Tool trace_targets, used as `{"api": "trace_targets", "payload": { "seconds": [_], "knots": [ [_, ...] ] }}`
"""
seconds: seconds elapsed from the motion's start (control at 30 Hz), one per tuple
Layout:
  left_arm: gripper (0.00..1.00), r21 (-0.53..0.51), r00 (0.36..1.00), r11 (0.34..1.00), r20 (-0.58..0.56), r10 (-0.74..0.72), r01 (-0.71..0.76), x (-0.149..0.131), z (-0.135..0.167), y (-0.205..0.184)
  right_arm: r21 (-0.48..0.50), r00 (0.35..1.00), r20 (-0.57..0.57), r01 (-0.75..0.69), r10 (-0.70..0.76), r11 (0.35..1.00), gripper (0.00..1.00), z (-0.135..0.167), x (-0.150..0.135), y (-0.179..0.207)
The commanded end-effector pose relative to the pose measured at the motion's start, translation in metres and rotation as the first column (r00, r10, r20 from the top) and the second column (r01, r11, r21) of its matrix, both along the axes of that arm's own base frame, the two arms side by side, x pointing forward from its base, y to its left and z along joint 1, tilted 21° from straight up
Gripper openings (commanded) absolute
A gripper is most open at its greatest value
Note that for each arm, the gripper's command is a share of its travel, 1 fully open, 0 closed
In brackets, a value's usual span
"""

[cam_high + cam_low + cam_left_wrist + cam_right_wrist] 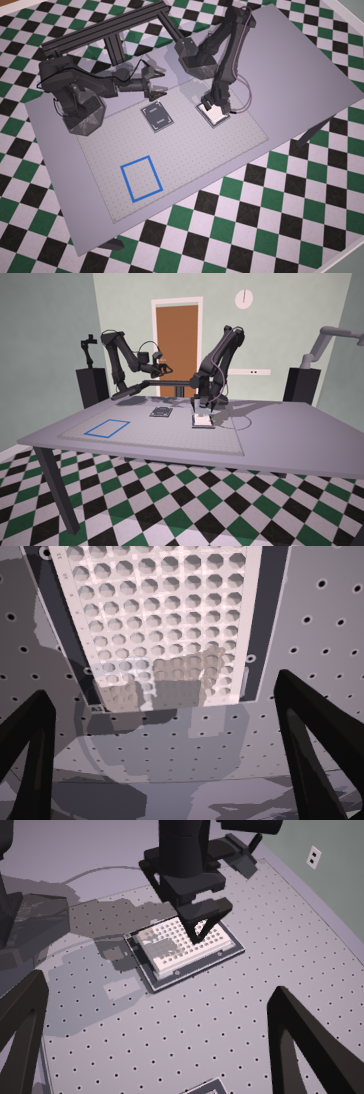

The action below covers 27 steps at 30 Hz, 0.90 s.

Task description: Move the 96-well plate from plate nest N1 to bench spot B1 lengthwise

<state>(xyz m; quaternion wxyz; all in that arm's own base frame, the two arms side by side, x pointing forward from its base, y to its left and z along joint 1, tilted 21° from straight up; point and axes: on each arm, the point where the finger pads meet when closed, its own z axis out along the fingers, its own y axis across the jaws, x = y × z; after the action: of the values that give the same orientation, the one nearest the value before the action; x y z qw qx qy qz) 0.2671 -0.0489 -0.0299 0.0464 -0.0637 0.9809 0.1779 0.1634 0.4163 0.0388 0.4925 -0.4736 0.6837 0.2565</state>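
The white 96-well plate (217, 115) (202, 419) (165, 606) (186, 940) is seated in the dark nest N1 (213, 126) (203, 427) (265, 611) (200, 970) on the perforated board (188, 146) (164, 437) (320, 636) (175, 1040), with the left gripper (216, 109) (202, 410) (162, 690) (180, 920) positioned low at the plate, its fingers spread wide and nothing gripped. The right gripper (164, 84) (166, 372) (161, 988) is likewise fully open and unloaded, held raised near the second dark nest (157, 116) (161, 412) (215, 1085). At bench spot B1, no plate is contained by the blue taped outline (126, 184) (96, 436), which is located well apart from both grippers.
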Motion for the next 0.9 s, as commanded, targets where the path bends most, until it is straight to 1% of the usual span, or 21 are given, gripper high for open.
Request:
{"api": "trace_targets", "payload": {
  "seconds": [0.0,0.1,0.17,0.87],
  "knots": [
    [1.00,-0.017,1.000,1.000,0.019,-0.009,0.009,0.009,-0.004,-0.005,0.022,1.000,0.001,-0.006,0.006,1.000,1.00,0.004,-0.005,0.005],
    [1.00,-0.012,1.000,1.000,0.022,-0.006,0.006,0.010,-0.008,-0.001,0.022,1.000,0.001,-0.006,0.006,1.000,1.00,0.004,-0.005,0.005],
    [1.00,-0.008,1.000,1.000,0.011,-0.007,0.007,0.006,-0.012,0.001,0.022,1.000,0.001,-0.006,0.006,1.000,1.00,0.004,-0.005,0.005],
    [1.00,-0.005,1.000,1.000,0.012,-0.007,0.007,0.008,-0.038,0.012,0.022,1.000,0.001,-0.006,0.006,1.000,1.00,0.004,-0.005,0.005]
  ]
}}
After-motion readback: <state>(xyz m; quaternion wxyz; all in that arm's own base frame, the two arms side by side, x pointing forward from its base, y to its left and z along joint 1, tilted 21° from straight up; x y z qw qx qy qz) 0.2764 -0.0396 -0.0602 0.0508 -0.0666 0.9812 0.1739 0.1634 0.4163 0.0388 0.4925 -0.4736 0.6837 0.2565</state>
